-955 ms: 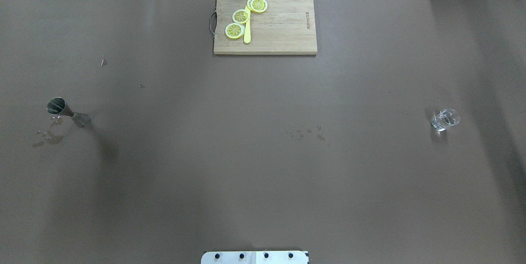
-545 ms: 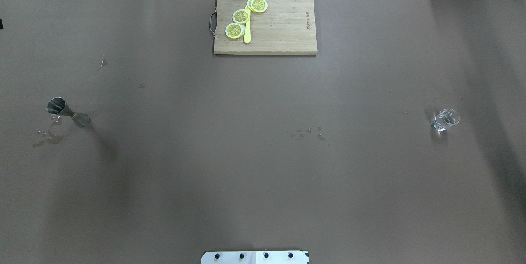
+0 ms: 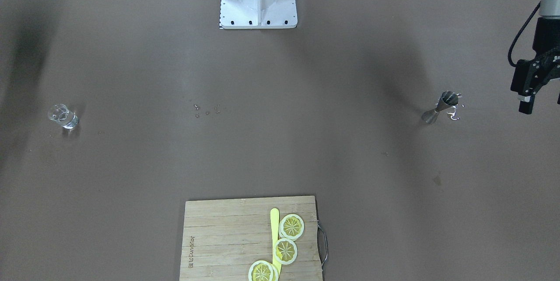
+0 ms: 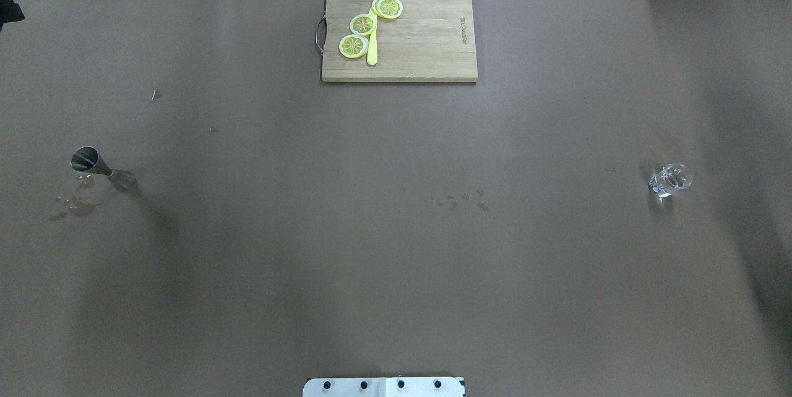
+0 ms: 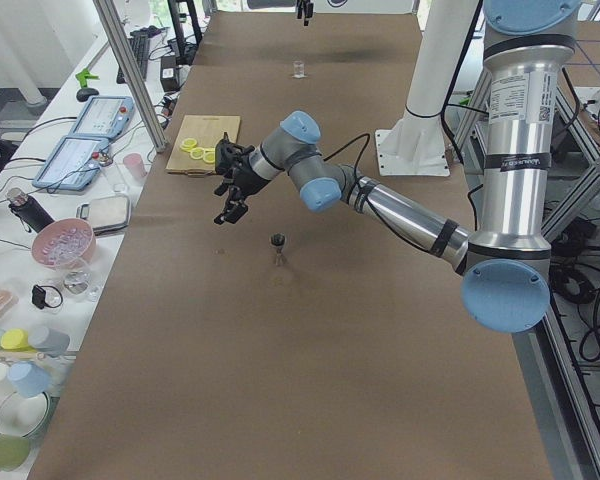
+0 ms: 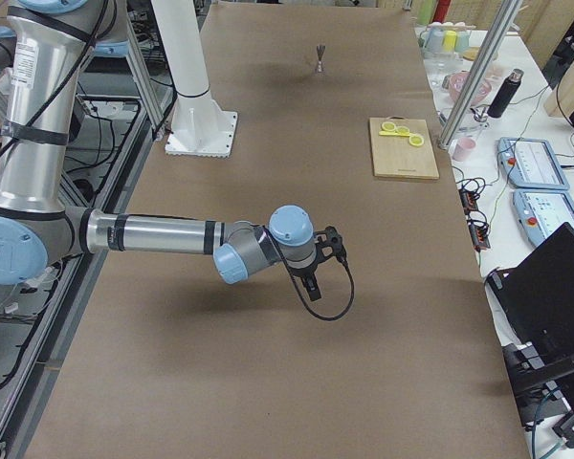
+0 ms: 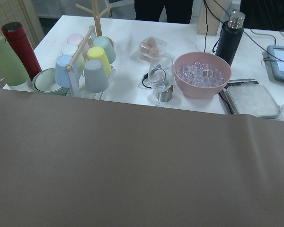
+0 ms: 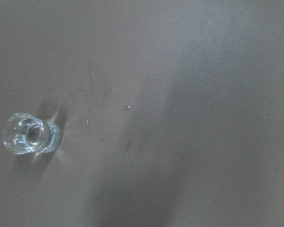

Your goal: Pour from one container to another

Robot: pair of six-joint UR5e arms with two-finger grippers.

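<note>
A steel jigger (image 4: 99, 168) stands upright at the table's left, on the right in the front view (image 3: 441, 107), with a small wet patch (image 4: 74, 206) beside it. A clear shot glass (image 4: 670, 179) stands at the far right; the right wrist view looks down on the glass (image 8: 31, 135). My left gripper (image 3: 542, 103) hangs open and empty above the table, beyond the jigger toward the table's left edge; only a black corner of it (image 4: 9, 10) reaches the overhead view. My right gripper (image 6: 311, 287) shows only in the side view, above the table near the glass; it is open.
A wooden cutting board (image 4: 427, 44) with lemon slices (image 4: 362, 25) and a yellow knife lies at the far middle. Droplets (image 4: 461, 200) dot the table's centre. Past the far edge, a side table holds cups, a bowl of ice (image 7: 202, 73) and bottles.
A black corner of my left gripper has come into the overhead view at the left edge and moved toward the far side. The jigger and the glass have not moved.
</note>
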